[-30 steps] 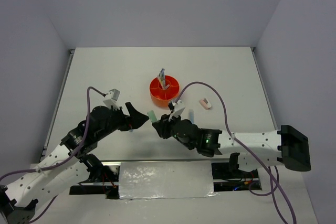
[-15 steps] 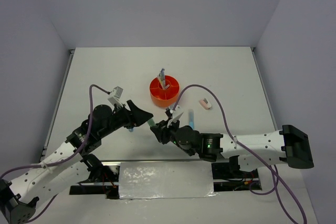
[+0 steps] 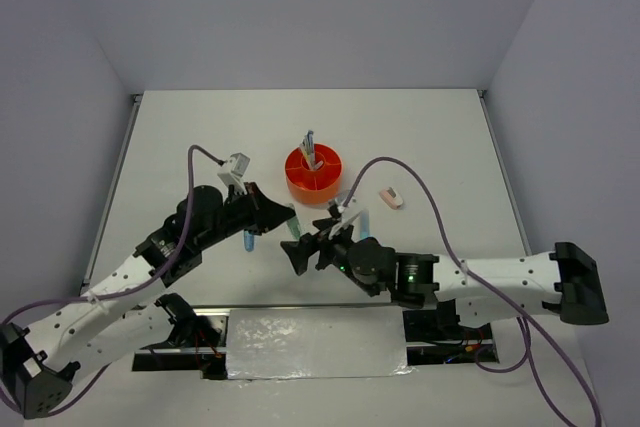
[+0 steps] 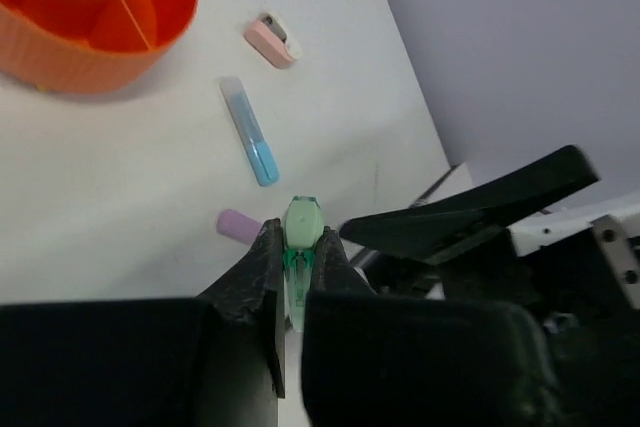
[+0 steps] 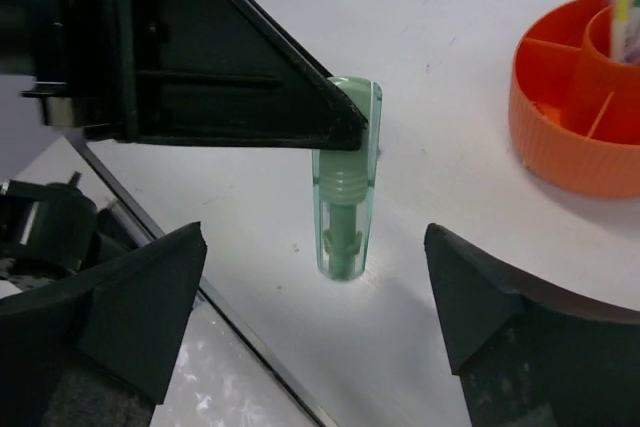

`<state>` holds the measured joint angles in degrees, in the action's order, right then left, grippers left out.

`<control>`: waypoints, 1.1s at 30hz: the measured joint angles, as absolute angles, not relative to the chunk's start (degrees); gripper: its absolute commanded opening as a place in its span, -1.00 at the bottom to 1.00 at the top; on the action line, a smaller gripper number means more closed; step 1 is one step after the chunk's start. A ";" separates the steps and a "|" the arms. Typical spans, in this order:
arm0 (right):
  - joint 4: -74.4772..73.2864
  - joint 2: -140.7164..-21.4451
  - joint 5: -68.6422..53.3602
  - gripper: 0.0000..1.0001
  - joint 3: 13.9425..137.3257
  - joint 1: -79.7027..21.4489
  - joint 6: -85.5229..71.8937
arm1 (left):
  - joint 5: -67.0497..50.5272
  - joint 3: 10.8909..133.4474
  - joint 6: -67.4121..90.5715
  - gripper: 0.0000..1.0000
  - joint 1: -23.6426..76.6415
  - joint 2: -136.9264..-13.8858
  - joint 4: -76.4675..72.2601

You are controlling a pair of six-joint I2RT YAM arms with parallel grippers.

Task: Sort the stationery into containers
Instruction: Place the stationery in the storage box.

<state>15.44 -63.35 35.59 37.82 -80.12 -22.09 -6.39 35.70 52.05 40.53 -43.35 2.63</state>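
A green marker [image 5: 346, 187] is held upright, its top pinched in my shut left gripper [image 4: 297, 239] and its lower end well above the table. In the top view the green marker [image 3: 293, 226] sits at my left gripper [image 3: 289, 218]. My right gripper [image 5: 314, 247] is open, one finger on each side of the marker and touching nothing; from above, the right gripper [image 3: 312, 244] is just right of it. The orange organiser [image 3: 300, 183] stands behind, with pens [image 3: 309, 147] upright in its centre. Organiser wall [image 4: 80, 52], [image 5: 560, 147].
A pale blue marker [image 4: 250, 133], a pink-white eraser [image 4: 272, 41] and a lilac marker [image 4: 237, 224] lie on the table right of the organiser. The eraser [image 3: 391, 197] is seen from above. Another blue marker [image 3: 249, 240] lies under my left arm. The table's near edge [image 5: 230, 322] is close.
My left gripper has moved right and closed on the green marker. My right gripper has opened, let go of it and drawn back slightly.
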 measured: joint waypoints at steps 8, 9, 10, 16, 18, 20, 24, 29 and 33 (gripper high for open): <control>4.12 -39.24 44.45 0.99 36.21 -80.12 -27.22 | 8.03 44.47 37.28 -1.00 40.53 -55.79 -1.87; 1.89 -36.05 45.39 0.99 36.18 -80.12 -28.12 | 9.85 44.82 35.79 -1.00 40.42 -57.91 -3.57; -0.38 -33.21 46.11 0.99 36.07 -80.12 -29.06 | 11.33 44.91 34.44 -1.00 40.25 -59.99 -5.34; -10.96 -22.79 48.56 0.99 35.55 -80.12 -33.65 | 15.94 45.12 29.98 -1.00 38.81 -71.42 -15.16; -14.28 -21.91 48.93 0.99 35.22 -80.12 -34.70 | 16.62 45.12 29.47 -1.00 38.41 -73.84 -17.63; -16.97 -21.80 49.06 0.99 35.18 -80.12 -35.33 | 16.91 45.12 28.82 -1.00 38.02 -75.57 -20.73; -19.92 -21.87 49.06 0.99 35.18 -80.12 -35.59 | 17.19 44.58 28.62 -0.94 37.56 -77.49 -26.59; -21.21 -22.24 49.01 0.99 35.20 -80.12 -35.57 | 17.32 44.21 28.64 -0.74 37.39 -79.92 -31.73; -21.28 -22.48 48.84 0.99 35.20 -80.12 -35.53 | 17.47 43.22 28.75 -0.61 37.26 -81.38 -33.78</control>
